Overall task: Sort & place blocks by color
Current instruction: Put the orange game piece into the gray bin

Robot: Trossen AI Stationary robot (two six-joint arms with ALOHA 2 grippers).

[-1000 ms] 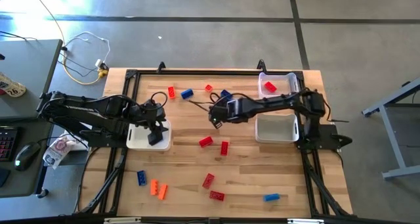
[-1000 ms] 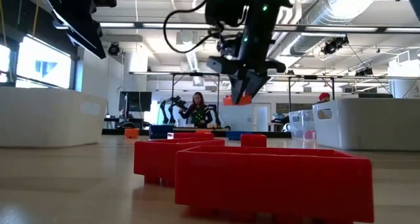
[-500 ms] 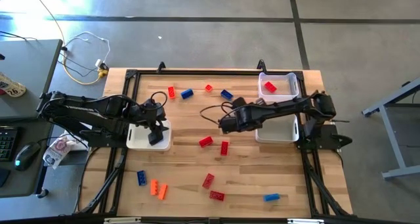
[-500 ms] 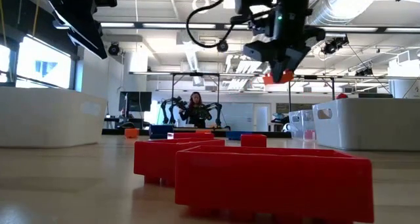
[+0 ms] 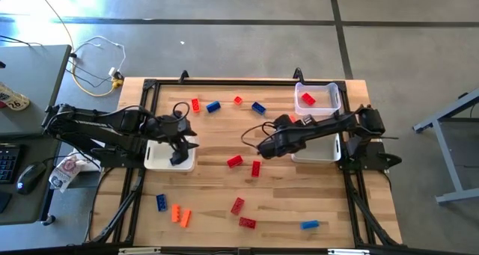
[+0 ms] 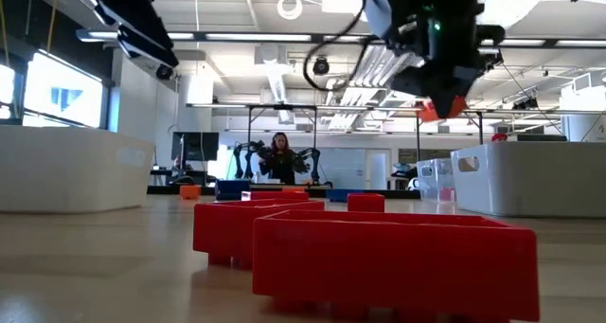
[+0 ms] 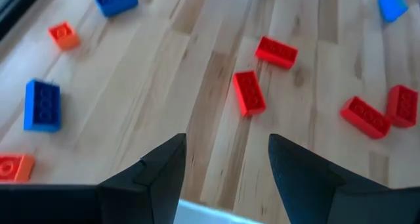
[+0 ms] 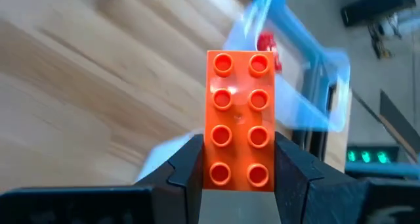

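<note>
Wood table (image 5: 217, 184): right gripper (image 8: 240, 159) clamps orange block (image 8: 240, 119); centre over bin (image 5: 314, 146) b4 release; left gripper (image 7: 226, 161) open, empty

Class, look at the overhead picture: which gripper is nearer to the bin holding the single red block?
Right. The right gripper, holding an orange block, hangs just inward of that bin. The left gripper is across the table, over another bin.

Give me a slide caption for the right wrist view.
Right claw grips an orange eight-stud block above the wooden table.
</note>
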